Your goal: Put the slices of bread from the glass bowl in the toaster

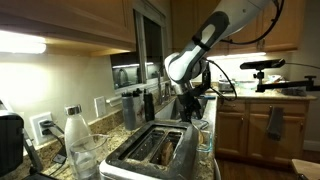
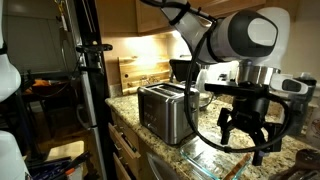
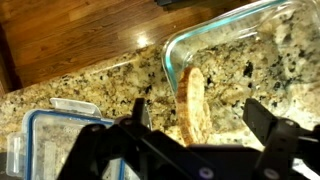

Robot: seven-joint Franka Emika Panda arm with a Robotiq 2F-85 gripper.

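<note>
Speckled granite counter [image 3: 95,85], wooden cabinets [image 1: 60,20] above, warm kitchen light. Right in your wrist view, one slice of bread [image 3: 192,98] stands on edge inside the glass bowl [image 3: 225,25], close to the rounded corner of its wall. I can't make out any other slices in that view. The glass bowl sits on the granite near the counter's edge, with wood floor [image 3: 70,35] showing beyond it.

Your gripper [image 3: 197,112] hangs just above that slice, its fingers [image 3: 262,122] spread wide to either side. It grips nothing, and I see no contact.

In an exterior view the gripper [image 2: 244,138] hovers over the glass bowl [image 2: 200,158], and the toaster [image 2: 165,112] stands just beside it on the same counter, silver and shiny. In an exterior view the toaster [image 1: 150,148] shows its two long slots on top, with a slice of bread in one of them.

Further out, a blue-rimmed plastic container [image 3: 40,140] lies on the granite beside the glass bowl. A bottle with a silver top [image 1: 78,135] stands near the toaster, with a black appliance [image 1: 10,140] past it. A wooden cutting board [image 2: 135,72] leans on the wall behind the toaster.
</note>
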